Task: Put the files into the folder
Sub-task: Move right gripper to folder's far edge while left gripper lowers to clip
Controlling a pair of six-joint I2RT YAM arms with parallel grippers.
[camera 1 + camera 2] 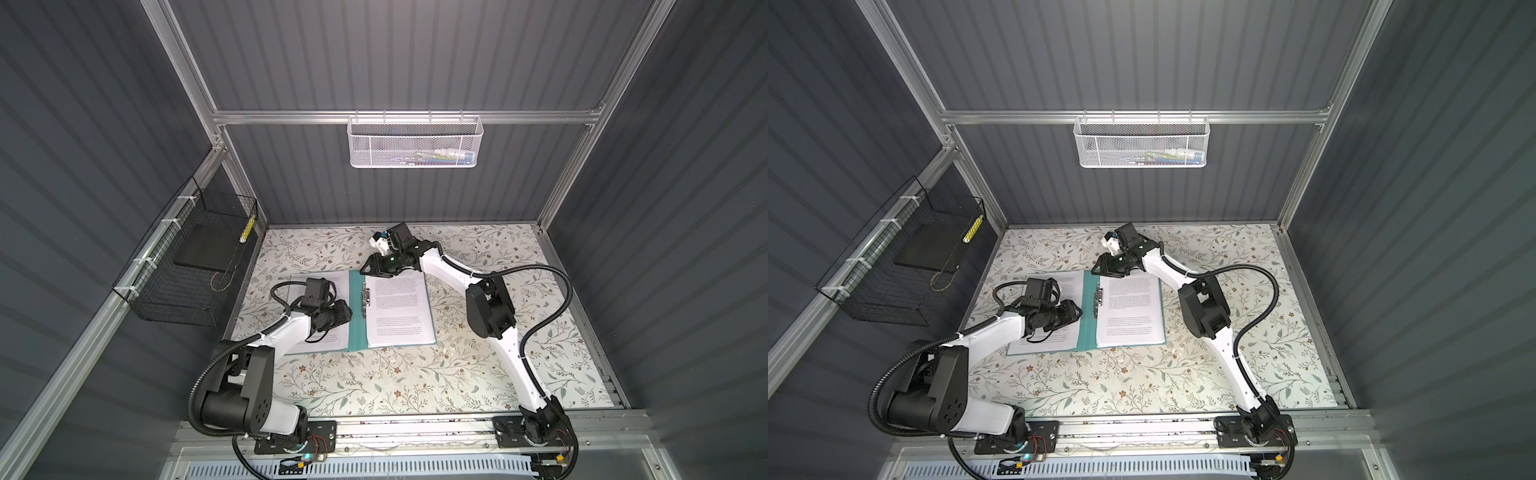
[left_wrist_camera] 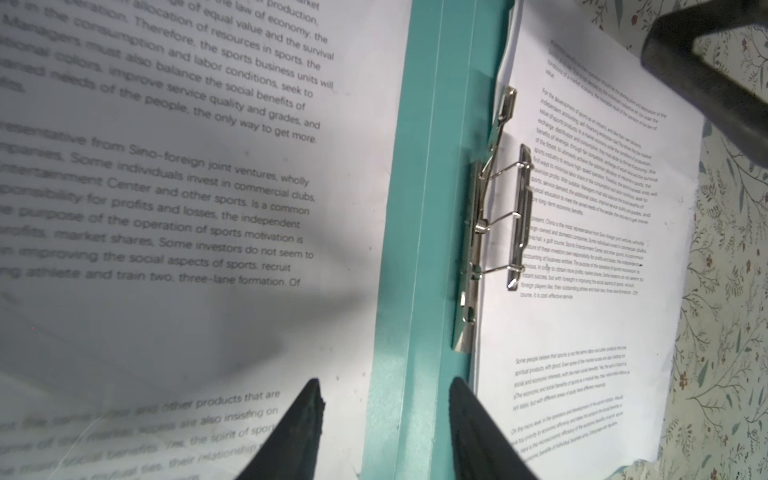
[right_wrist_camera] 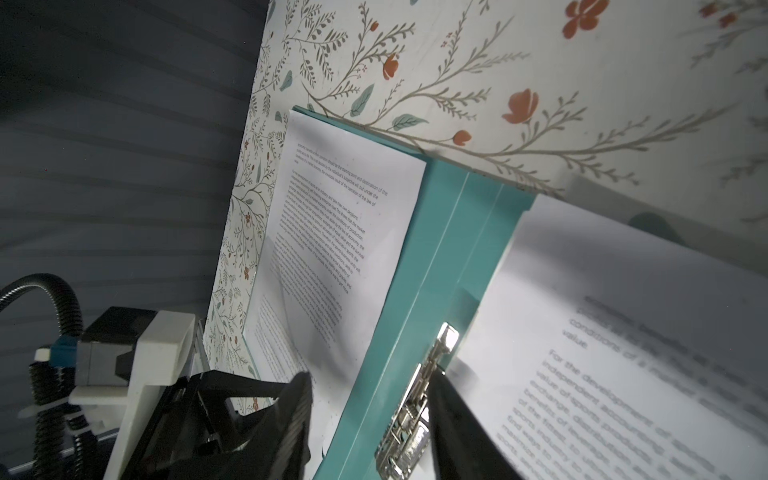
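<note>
The left gripper (image 2: 385, 384) hovers low over the open folder (image 1: 356, 332). Its fingers (image 2: 301, 428) are apart and empty, one above the files (image 1: 399, 311) on the left cover, the other by the spine. The folder lies flat mid-table (image 1: 374, 382).

Files sit on both covers: one page shows on the left and a pile on the right, whose sheets I cannot count. Both top views show the clip (image 1: 365, 297) only as a silver bar. The left wrist view shows its wire arms reaching over the pile's inner edge.

At the folder's far end the right gripper (image 3: 374, 378) has its fingers spread, straddling spine and clip lever, gripping nothing.

One folder, one clip, two grippers.
</note>
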